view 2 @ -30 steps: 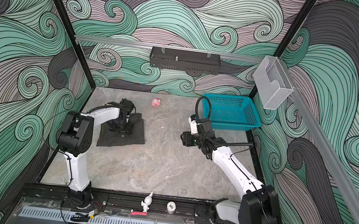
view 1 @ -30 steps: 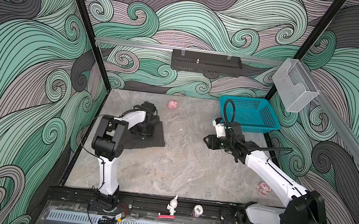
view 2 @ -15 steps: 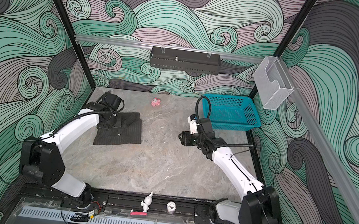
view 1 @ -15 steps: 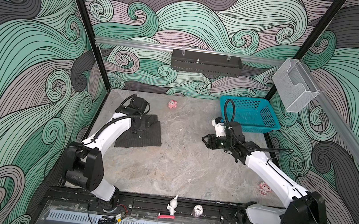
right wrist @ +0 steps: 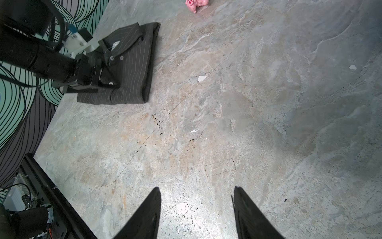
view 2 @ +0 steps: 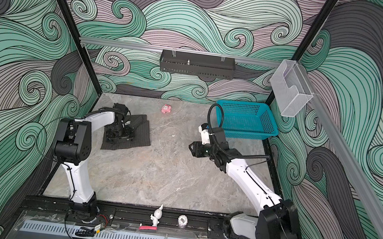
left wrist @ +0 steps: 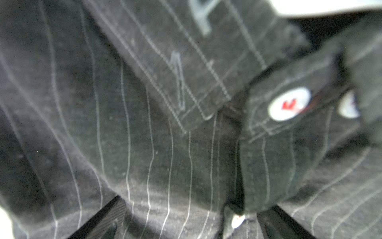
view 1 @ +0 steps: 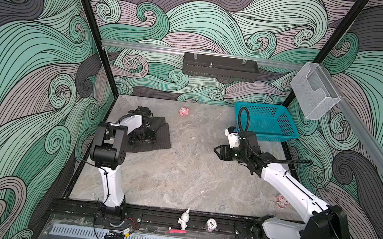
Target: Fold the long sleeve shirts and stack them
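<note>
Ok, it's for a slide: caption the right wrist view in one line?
Right gripper open above the table; across it, the left gripper open over the folded shirt.

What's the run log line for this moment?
shirt: folded, far-left of table | left tool: open, over shirt | right tool: open, empty, above table | basket: empty

Basket (view 1: 280,135): teal mesh, on the grey table (view 1: 191,174).
Shirt (view 1: 162,135): dark, pinstriped, folded flat, well left of the basket.
Left pincer (view 1: 143,139): down on the shirt, far from the basket.
Right pincer (view 1: 216,150): over bare table, near the basket's front left corner, pointing away from it.
Pink toy (view 1: 183,111): between basket and shirt.
</note>
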Controlling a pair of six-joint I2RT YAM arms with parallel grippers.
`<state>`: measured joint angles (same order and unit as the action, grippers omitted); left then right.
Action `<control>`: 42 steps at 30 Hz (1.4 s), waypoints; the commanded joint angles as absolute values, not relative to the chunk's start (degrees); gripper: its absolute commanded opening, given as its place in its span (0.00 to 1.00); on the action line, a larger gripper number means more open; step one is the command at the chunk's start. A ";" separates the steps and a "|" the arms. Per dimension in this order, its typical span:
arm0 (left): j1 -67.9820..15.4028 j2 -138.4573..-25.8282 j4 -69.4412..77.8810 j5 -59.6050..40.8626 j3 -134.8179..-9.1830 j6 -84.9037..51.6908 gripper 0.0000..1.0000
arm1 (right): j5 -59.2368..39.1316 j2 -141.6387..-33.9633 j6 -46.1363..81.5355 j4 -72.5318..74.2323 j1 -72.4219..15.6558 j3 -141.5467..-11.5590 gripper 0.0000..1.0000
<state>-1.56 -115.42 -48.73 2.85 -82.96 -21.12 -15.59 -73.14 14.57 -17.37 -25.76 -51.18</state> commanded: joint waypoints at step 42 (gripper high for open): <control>6.00 -64.40 0.09 12.38 -39.10 -18.54 0.99 | 29.36 -50.70 -2.64 28.76 -20.32 -15.17 0.81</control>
